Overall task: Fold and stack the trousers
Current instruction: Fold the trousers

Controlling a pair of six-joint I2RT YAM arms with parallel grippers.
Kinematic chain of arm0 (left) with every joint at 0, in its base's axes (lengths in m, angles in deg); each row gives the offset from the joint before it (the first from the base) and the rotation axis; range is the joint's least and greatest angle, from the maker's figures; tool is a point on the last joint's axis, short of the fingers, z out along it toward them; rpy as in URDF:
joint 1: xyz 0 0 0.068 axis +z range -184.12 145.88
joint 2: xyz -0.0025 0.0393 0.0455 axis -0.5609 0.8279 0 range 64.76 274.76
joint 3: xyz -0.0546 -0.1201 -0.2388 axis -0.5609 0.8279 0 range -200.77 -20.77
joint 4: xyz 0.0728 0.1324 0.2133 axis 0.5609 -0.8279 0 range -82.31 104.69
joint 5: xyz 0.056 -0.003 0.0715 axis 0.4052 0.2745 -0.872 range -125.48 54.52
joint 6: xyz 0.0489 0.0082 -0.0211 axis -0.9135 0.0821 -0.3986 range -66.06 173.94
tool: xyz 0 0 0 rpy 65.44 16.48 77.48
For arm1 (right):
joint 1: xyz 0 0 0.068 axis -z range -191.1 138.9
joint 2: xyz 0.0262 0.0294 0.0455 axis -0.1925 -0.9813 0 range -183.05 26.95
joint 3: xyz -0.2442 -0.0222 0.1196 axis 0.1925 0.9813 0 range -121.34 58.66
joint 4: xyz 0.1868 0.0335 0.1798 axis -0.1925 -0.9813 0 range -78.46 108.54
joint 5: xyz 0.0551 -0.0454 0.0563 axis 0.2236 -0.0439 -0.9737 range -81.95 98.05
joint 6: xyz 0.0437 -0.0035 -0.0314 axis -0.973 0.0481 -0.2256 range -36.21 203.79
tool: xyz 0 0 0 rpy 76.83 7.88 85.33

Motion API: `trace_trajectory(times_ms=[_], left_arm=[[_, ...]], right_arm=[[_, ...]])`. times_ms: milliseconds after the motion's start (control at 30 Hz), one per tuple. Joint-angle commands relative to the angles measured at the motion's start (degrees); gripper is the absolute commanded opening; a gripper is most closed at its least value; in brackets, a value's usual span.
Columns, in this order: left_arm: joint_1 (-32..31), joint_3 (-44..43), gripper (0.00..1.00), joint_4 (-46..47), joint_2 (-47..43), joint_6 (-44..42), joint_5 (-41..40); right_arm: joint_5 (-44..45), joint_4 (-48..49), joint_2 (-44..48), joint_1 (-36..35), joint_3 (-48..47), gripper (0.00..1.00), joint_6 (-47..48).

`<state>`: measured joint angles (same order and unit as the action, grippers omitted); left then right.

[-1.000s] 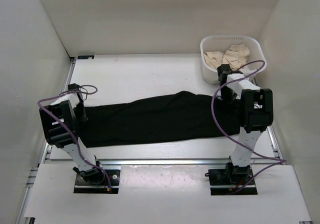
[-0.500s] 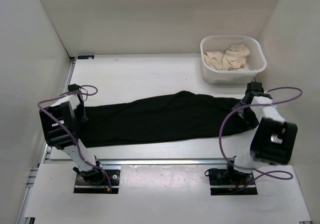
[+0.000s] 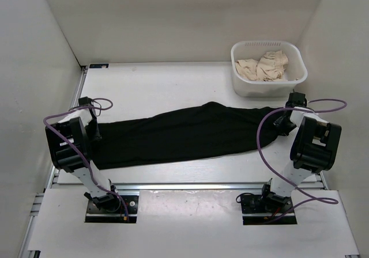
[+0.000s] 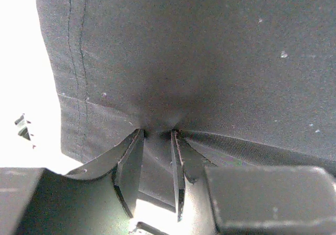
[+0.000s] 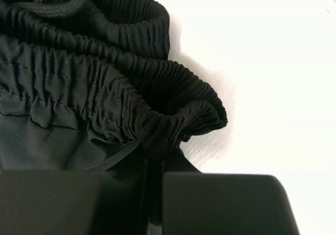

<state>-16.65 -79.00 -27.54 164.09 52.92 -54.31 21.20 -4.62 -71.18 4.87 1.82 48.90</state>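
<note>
Trousers (image 3: 179, 134): we see them spread along the worktop (image 3: 155, 85).
Left pincer (image 4: 156, 134): part open over their leg end.
Right pincer (image 5: 152, 160): pinching their waist end.

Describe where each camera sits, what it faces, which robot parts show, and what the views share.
Top external: above and behind the bases, looking down on table, trousers, basket; both arms show.
Left wrist: on the left arm, facing the trouser hem; left gripper is part open over it.
Right wrist: on the right arm, facing the waistband; right gripper clamps it.
Shared: all three show the trousers.
</note>
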Motion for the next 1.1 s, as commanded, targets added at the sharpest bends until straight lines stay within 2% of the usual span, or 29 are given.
trace_trajectory(times_ms=[0, 100, 167, 267, 300, 333, 367, 400, 467, 500, 533, 600, 733, 967, 1000, 1067], left_arm=[[-0.5, 0.9, 0.4, -1.1, -0.5, 1.0, 3.5], [-3.1, 0.4, 0.4, -1.1, -0.5, 1.0, 3.5], [-5.2, 0.4, 0.4, -1.6, 0.0, 1.0, 3.5], [-8.8, 0.4, 0.4, -1.6, 0.5, 1.0, 3.5], [-9.6, 0.4, 0.4, -1.6, 1.2, 1.0, 3.5], [-9.6, -0.4, 0.4, -1.6, 1.2, 1.0, 3.5], [-9.6, -0.4, 0.4, -1.6, 1.9, 1.0, 3.5], [-9.6, -1.1, 0.4, -1.6, 2.7, 1.0, 3.5], [-10.1, -1.9, 0.4, -2.2, 3.5, 1.0, 3.5], [-10.1, -2.7, 0.4, -2.2, 4.3, 1.0, 3.0], [-10.1, -3.6, 0.4, -2.8, 4.3, 1.0, 3.0], [-10.1, -4.5, 0.4, -3.4, 5.5, 1.0, 2.3], [-10.6, -6.4, 0.4, -4.0, 6.1, 1.0, 2.3], [-11.1, -8.3, 0.4, -4.6, 6.7, 1.0, 2.3], [-11.1, -8.8, 0.4, -5.1, 6.7, 1.0, 2.3], [-11.1, -8.8, 0.4, -5.1, 6.7, 1.0, 2.3]], right_arm=[[0.9, 0.8, -0.5, 1.7, 2.8, 0.0, -0.7], [7.7, -2.1, 6.1, 1.2, 0.9, 0.0, 0.0], [17.1, -4.6, 12.3, -2.7, -1.2, 0.0, 2.4], [28.4, -10.3, 16.1, -16.5, -6.5, 0.0, 2.6], [35.0, -12.5, 16.1, -26.3, -8.2, 0.0, 1.5], [37.5, -15.7, 16.1, -31.8, -9.8, 0.0, 0.5], [40.1, -17.2, 13.9, -37.5, -11.3, 0.0, -1.2], [42.0, -18.1, 12.4, -48.8, -14.8, 0.0, -4.5], [44.5, -22.5, 4.8, -58.4, -20.0, 0.0, -8.6], [45.5, -25.0, 1.7, -65.5, -27.1, 0.0, -13.7], [46.2, -27.8, -4.6, -68.2, -31.0, 0.0, -16.3], [46.2, -30.5, -10.0, -74.0, -37.0, 0.0, -17.6], [43.4, -26.5, -19.2, -78.5, -44.0, 0.0, -15.9], [35.6, -21.5, -23.5, -81.3, -47.0, 0.0, -7.1], [34.5, -19.9, -23.5, -81.4, -47.0, 0.02, -5.6], [31.3, -17.5, -22.3, -81.9, -44.7, 0.31, 0.1]])
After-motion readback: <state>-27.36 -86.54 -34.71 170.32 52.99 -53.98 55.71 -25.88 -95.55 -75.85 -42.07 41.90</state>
